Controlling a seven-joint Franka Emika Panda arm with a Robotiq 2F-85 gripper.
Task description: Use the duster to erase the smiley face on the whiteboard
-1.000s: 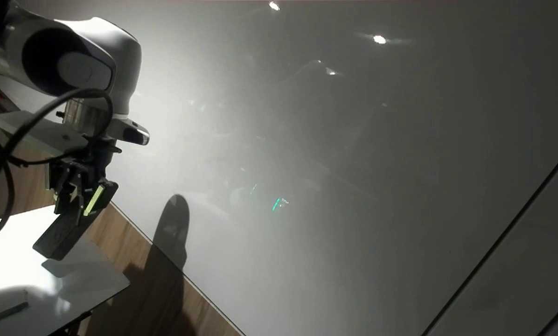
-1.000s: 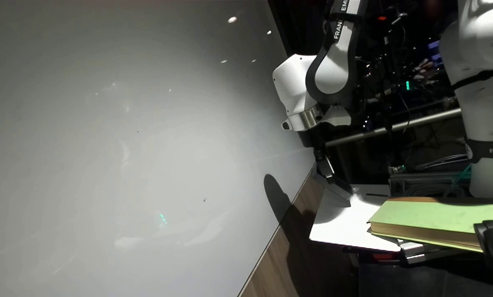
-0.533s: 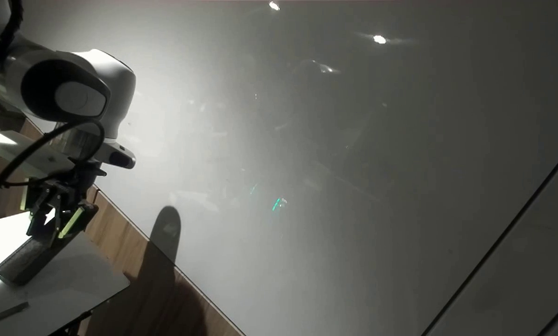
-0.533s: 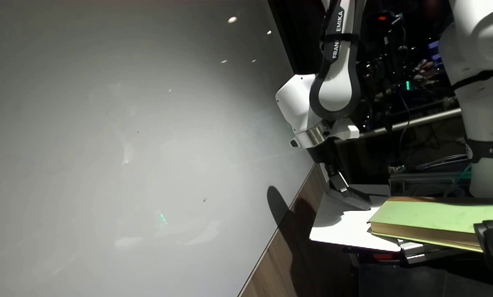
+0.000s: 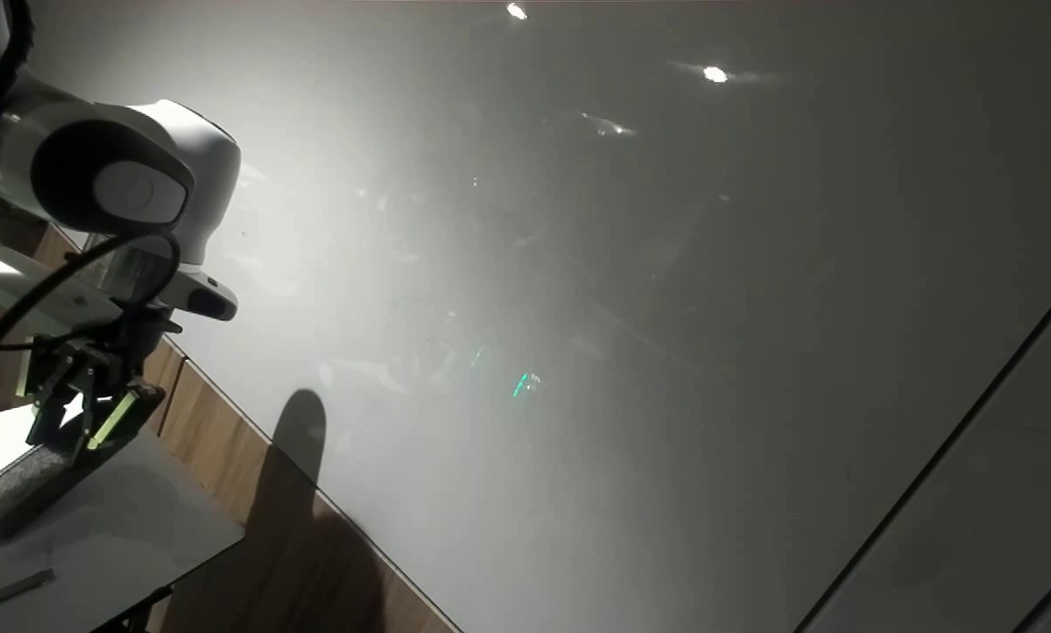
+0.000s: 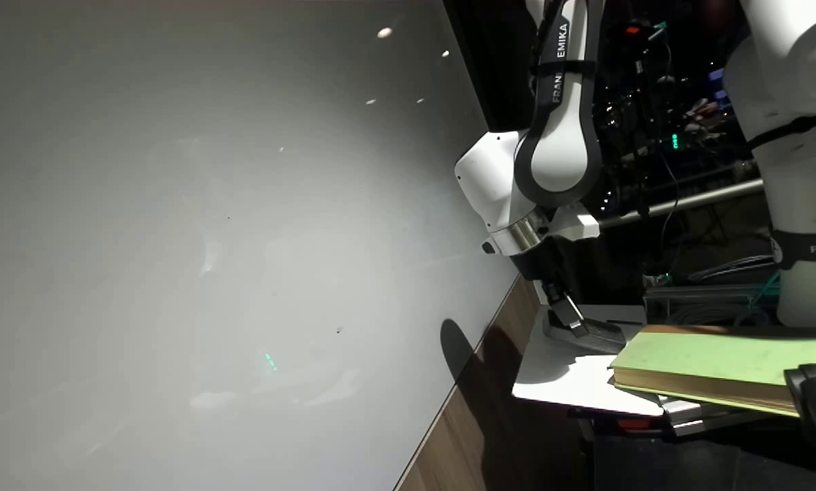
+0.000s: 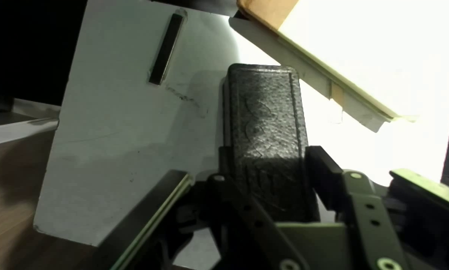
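The duster (image 7: 265,108) is a black elongated block with a slightly lighter, worn face. My gripper (image 7: 271,161) is shut on it, one finger against each long side. Both exterior views show the duster (image 5: 20,488) (image 6: 602,335) sticking out of the gripper (image 5: 77,431) (image 6: 572,322), tilted, low over the white tabletop. I cannot tell whether it touches the tabletop. The whiteboard (image 5: 666,308) is the large glossy grey-white panel, also in an exterior view (image 6: 244,273). The duster is apart from it. Only faint smudges, small green marks and light reflections show on it; I can make out no smiley face.
The small white tabletop (image 7: 108,150) lies under the duster, with a dark strip (image 7: 167,48) on it. A thick green book (image 6: 722,354) lies at the tabletop's side. A wood panel (image 5: 218,413) borders the whiteboard. A black cable (image 5: 25,303) loops beside the wrist.
The arm has moved down and away from the whiteboard with the duster held, most of it in the first half second. The duster has turned and now shows its lighter face.
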